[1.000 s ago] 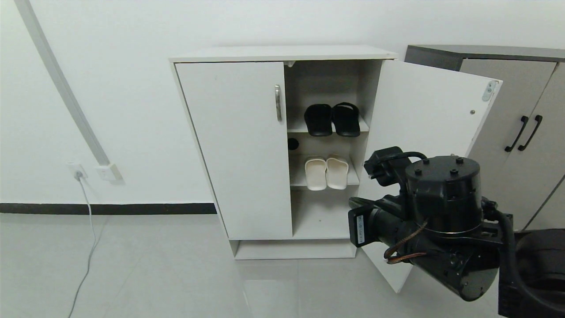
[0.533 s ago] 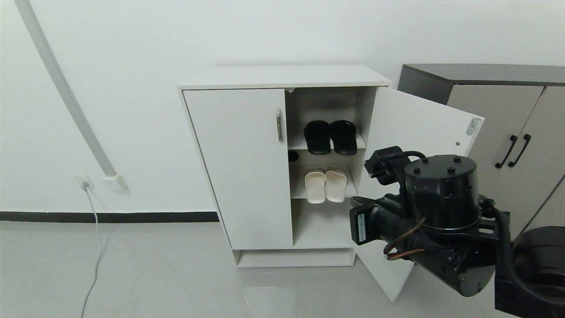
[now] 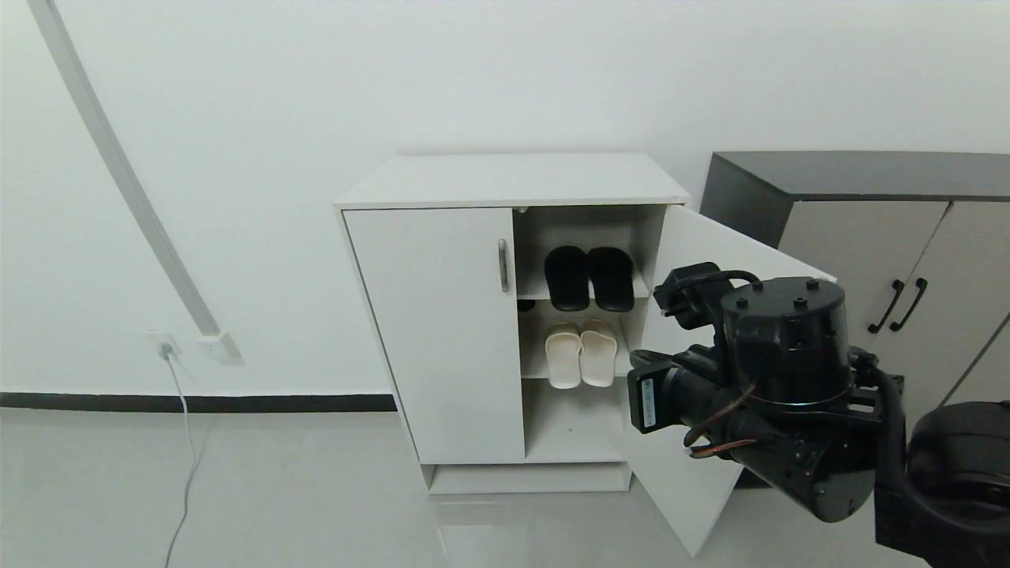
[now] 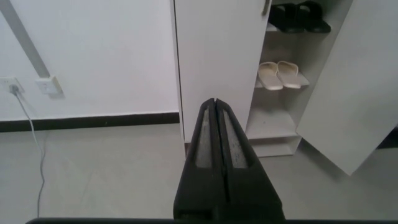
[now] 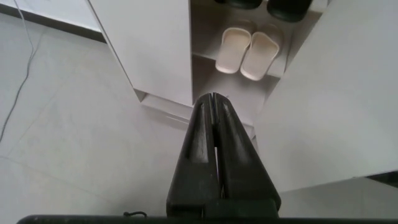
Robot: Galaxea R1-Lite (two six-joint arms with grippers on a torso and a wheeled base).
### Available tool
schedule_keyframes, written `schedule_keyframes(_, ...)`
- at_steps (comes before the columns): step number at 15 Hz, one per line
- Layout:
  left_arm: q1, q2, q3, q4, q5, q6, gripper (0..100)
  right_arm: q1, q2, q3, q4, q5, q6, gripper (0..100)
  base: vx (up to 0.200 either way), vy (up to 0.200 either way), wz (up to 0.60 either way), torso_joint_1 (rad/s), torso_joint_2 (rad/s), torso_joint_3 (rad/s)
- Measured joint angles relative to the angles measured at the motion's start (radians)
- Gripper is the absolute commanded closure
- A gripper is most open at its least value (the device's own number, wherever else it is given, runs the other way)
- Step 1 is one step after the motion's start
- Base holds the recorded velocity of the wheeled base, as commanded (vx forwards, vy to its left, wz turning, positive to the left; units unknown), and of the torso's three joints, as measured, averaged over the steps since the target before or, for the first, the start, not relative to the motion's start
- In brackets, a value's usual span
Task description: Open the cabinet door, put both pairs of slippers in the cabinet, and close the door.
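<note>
Closing stage, by my reading: loading looks done, door not yet shut. One white cabinet (image 3: 513, 180). Two doors on it: the shut door (image 3: 434, 339) with its handle, and the open door (image 3: 680, 481) swung wide from the cabinet's other half. Two grippers, both out in front of the cabinet and well apart from it: left gripper (image 4: 215, 102) clenched on nothing, right gripper (image 5: 213, 97) likewise clenched and empty, facing the open half. Inside the cabinet are two pairs, four slippers in all: black slippers (image 3: 589, 278) on the upper shelf, white slippers (image 3: 581, 356) on the shelf below. The next move likely calls for getting behind the open door and pushing it flush to the cabinet.
</note>
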Motion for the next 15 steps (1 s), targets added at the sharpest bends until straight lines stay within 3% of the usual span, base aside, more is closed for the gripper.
schedule_keyframes(15, 0.000, 0.000, 0.000, 0.000, 0.000, 0.000, 100, -0.010, 0.023, 0.005, 0.000, 0.000, 0.000, 100, 0.000, 0.000, 0.00, 0.221, -0.55, -0.326)
